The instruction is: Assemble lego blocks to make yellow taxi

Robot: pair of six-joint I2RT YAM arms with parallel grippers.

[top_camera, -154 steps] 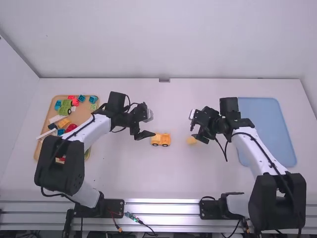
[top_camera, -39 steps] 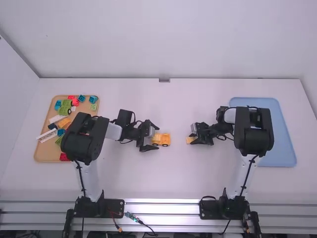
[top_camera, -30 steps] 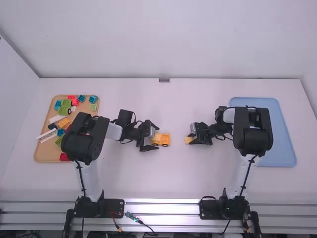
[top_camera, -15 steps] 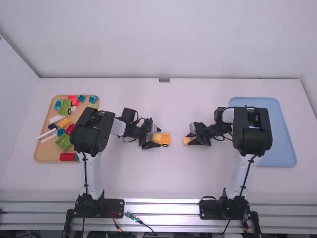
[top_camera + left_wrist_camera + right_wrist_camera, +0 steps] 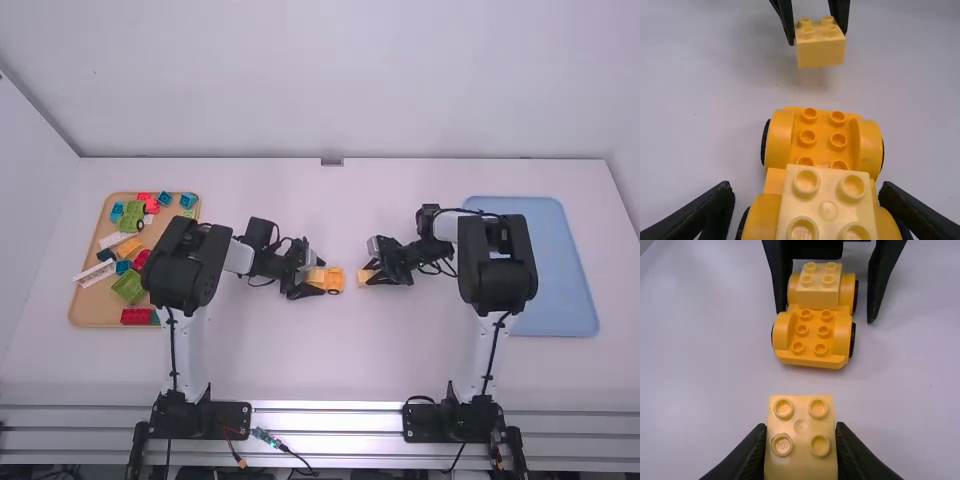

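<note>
The orange-yellow wheeled base (image 5: 335,281) stands on the table mid-view, a pale yellow block (image 5: 827,207) on its end nearer the left arm. Around that end my left gripper (image 5: 316,279) is open; in the left wrist view the left gripper (image 5: 807,200) has a finger on either side, and in the right wrist view a gap shows beside one wheel. My right gripper (image 5: 369,275) is shut on a second pale yellow block (image 5: 800,435), studs up, a short way right of the base. The right gripper (image 5: 801,432) pinches it by two opposite sides. Open studs show on the base's free end (image 5: 812,337).
A wooden tray (image 5: 88,308) with mixed coloured blocks lies at the left, partly beneath the left arm. A blue tray (image 5: 570,300) lies at the right, partly beneath the right arm.
Over these frames my right gripper has taken hold of the loose block and carried it left toward the base. My left gripper has come down around the base's near end, then moved slightly right.
</note>
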